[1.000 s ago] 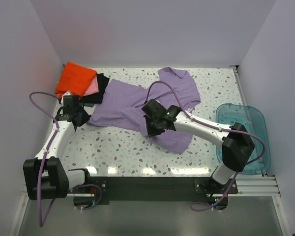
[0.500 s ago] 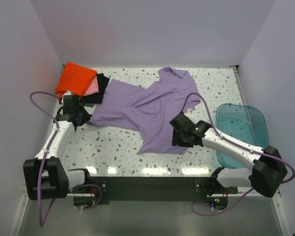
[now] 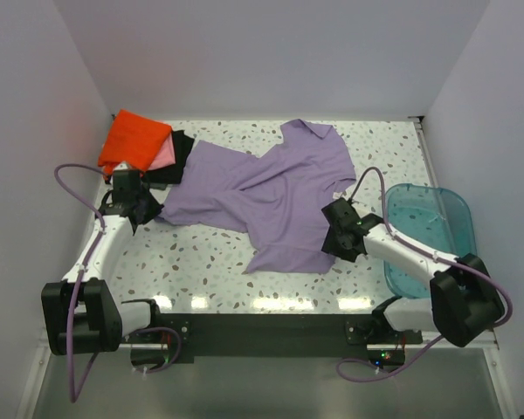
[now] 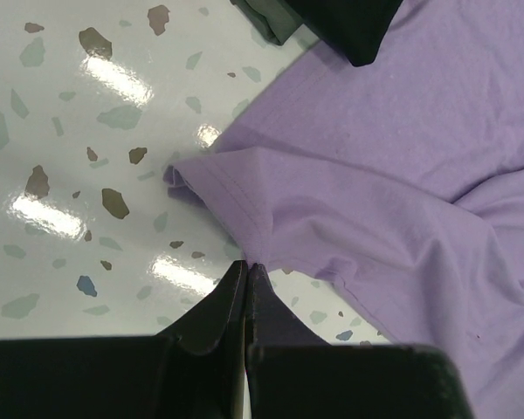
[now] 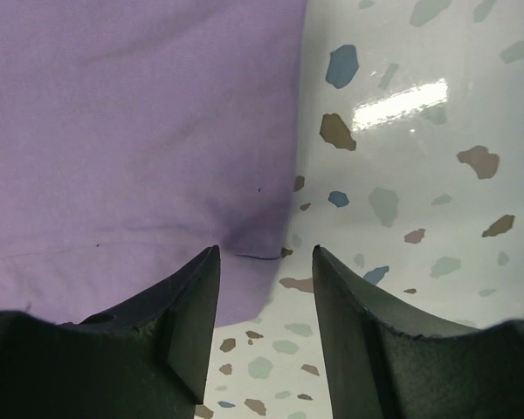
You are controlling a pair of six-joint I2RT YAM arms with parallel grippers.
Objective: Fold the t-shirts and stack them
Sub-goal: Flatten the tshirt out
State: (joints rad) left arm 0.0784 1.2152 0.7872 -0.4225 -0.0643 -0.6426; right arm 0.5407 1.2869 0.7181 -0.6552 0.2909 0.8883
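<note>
The lavender t-shirt (image 3: 271, 196) lies spread and wrinkled across the table's middle, collar toward the right. My left gripper (image 3: 148, 212) is shut on the hem at its left corner; the left wrist view shows the lavender cloth (image 4: 402, 175) gathered into the closed tips of the left gripper (image 4: 246, 266). My right gripper (image 3: 332, 244) stands open low over the shirt's near right corner (image 5: 140, 113), the right gripper (image 5: 266, 253) holding nothing. The folded orange shirt (image 3: 135, 140), pink shirt (image 3: 164, 157) and black shirt (image 3: 179, 161) are piled at the back left.
A translucent teal bin (image 3: 428, 236) sits at the right edge of the table beside the right arm. White walls close in the left, back and right sides. The black shirt's corner (image 4: 349, 26) overlaps the lavender cloth close to the left gripper.
The right gripper drew the shirt's folded lower part out toward the near left, let go of it and opened, ending at the shirt's near right corner. The left arm stayed put.
</note>
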